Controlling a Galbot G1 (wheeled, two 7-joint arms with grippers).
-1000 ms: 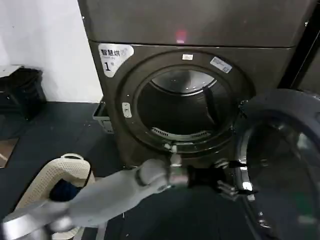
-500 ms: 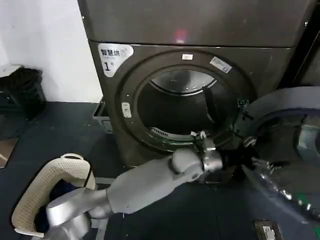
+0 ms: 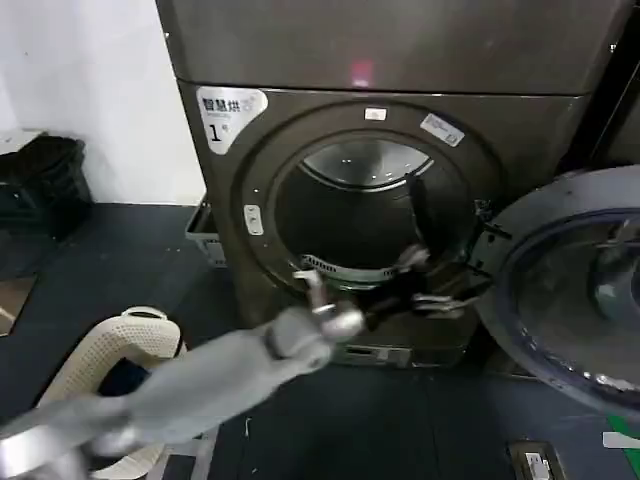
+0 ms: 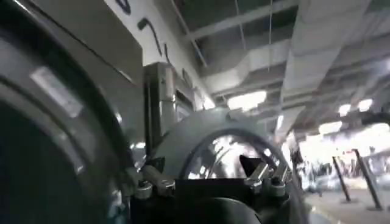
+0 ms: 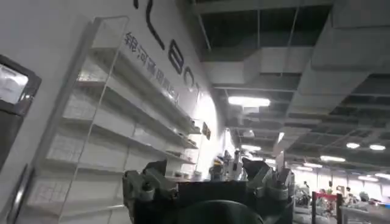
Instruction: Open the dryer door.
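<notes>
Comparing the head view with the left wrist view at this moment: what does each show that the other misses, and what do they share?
Head view alone: the white "1" sticker, a cream laundry basket on the floor, and the left arm reaching across with the left gripper at the lower edge of the opening, apart from the door. Left wrist view alone: ceiling lights and a room beyond. Both: the dark drum opening, the dryer door, swung open on the machine's right side, and the left gripper, open and holding nothing.
</notes>
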